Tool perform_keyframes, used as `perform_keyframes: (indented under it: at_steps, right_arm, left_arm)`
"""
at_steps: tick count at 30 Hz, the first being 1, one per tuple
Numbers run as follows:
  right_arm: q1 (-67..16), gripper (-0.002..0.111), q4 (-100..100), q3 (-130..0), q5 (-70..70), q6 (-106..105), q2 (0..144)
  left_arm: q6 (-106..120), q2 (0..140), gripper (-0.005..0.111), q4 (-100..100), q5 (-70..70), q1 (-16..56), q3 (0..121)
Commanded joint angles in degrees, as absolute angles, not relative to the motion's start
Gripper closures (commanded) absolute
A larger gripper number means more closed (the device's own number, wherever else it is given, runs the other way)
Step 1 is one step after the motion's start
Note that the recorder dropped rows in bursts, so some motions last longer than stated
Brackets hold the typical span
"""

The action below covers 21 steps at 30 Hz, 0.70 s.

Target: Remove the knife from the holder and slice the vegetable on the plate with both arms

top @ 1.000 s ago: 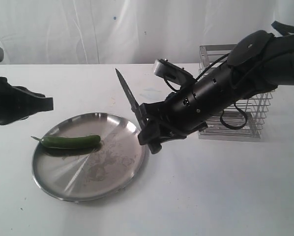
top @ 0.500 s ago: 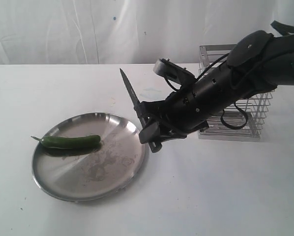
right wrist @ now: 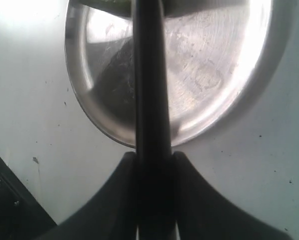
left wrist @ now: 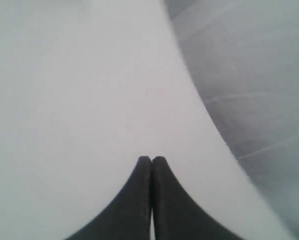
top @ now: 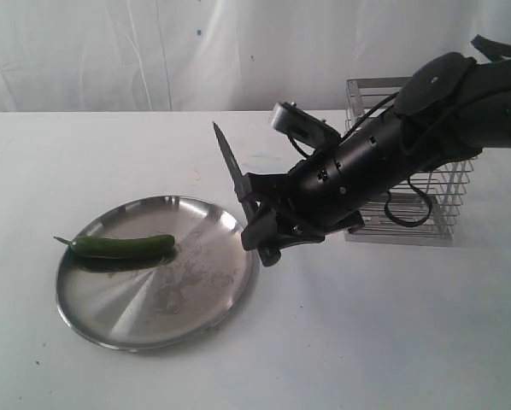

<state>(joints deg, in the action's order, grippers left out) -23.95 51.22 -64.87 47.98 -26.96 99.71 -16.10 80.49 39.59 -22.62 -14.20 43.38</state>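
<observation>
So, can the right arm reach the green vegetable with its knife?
Probably yes: the right pincer holds the slim black knife near the round steel plate, with nothing between it and the dark-green vegetable.

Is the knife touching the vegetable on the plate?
No, the knife is held aloft in the right gripper, well apart from the vegetable on the plate.

The setting looks like a robotics lab bench dressed with kitchenware. A plain white tabletop (top: 384,342) is backed by a creased, hung white sheet (top: 136,51). A cabled black robot arm (top: 358,171) works over a steel plate (top: 153,307) and wire holder (top: 448,192).
</observation>
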Motion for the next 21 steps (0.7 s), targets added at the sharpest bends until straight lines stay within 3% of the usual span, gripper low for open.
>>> perform_keyframes:
  at_steps: [1, 3, 9, 14, 19, 21]
  right_arm:
    - [-23.9, 0.108, 51.1, -65.2, 48.6, -26.8, 99.0]
    - [-23.9, 0.108, 51.2, -65.2, 48.5, -26.8, 99.0]
    - [-23.9, 0.108, 47.8, -65.2, 48.5, -26.8, 99.0]
    - [-23.9, 0.108, 47.0, -65.4, 50.3, -26.8, 98.8]
    - [-23.9, 0.108, 45.1, -65.5, 47.0, -21.7, 97.9]
    - [-23.9, 0.108, 45.1, -65.5, 45.8, -21.0, 97.6]
  left_arm:
    - [-29.8, 80.1, 0.107, -31.8, -25.0, -13.6, 46.7]
    - [-43.2, 80.1, 0.107, -57.1, -26.2, -12.3, 48.1]
    - [-75.6, 80.2, 0.107, -99.9, -32.7, -7.2, 49.5]
    - [-80.9, 82.7, 0.107, -99.9, -37.3, -1.4, 49.5]
    - [-78.7, 87.3, 0.107, -99.9, -19.7, 4.5, 49.8]
    - [-88.1, 89.8, 0.107, -99.9, -9.7, 6.3, 50.1]
